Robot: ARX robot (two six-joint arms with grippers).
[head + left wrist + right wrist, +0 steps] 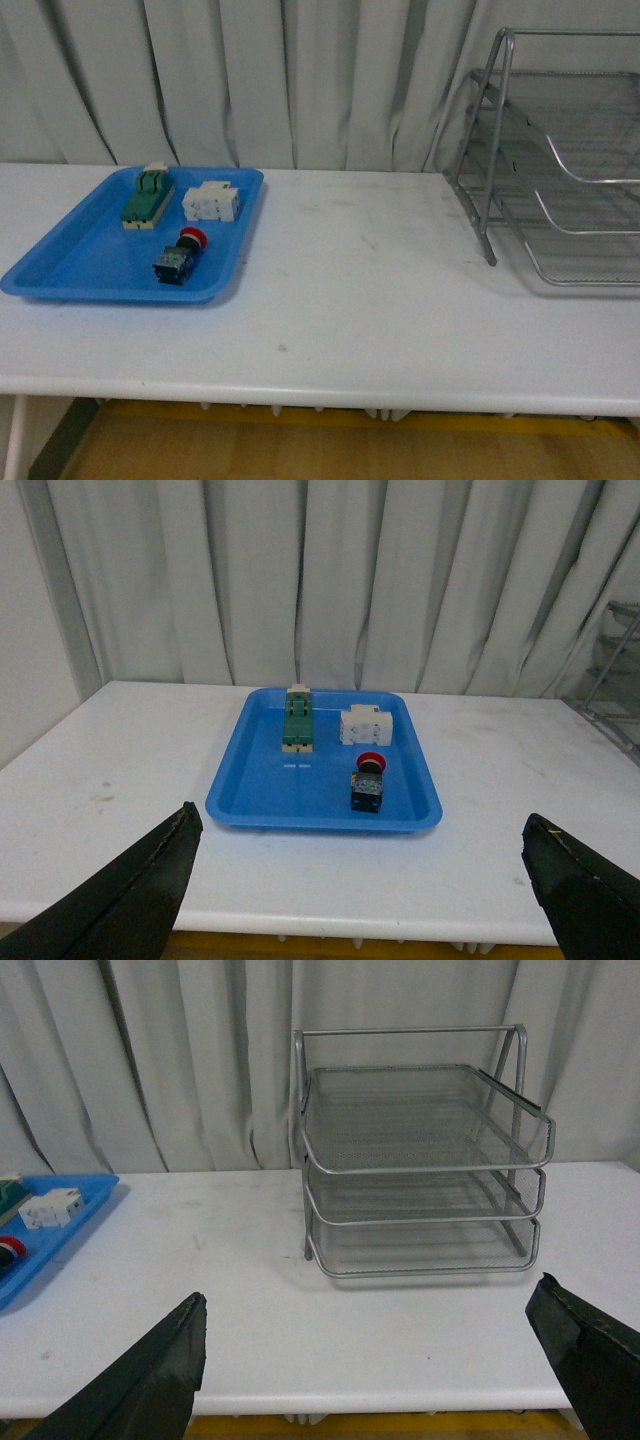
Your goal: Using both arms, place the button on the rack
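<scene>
The button [178, 256], red cap and dark blocky body, lies on its side in the blue tray [80, 262] at the table's left; it also shows in the left wrist view [367, 782]. The silver wire-mesh rack [560, 170] with three tiers stands at the right and shows in the right wrist view [420, 1170]. My left gripper [365, 880] is open and empty, back from the table's front edge, facing the tray. My right gripper [370, 1360] is open and empty, facing the rack. Neither arm shows in the front view.
In the tray a green-and-cream switch [148, 196] and a white blocky component [211, 202] lie behind the button. The white table [370, 290] stretches between tray and rack. Grey curtains hang behind. The tray's edge shows in the right wrist view [60, 1230].
</scene>
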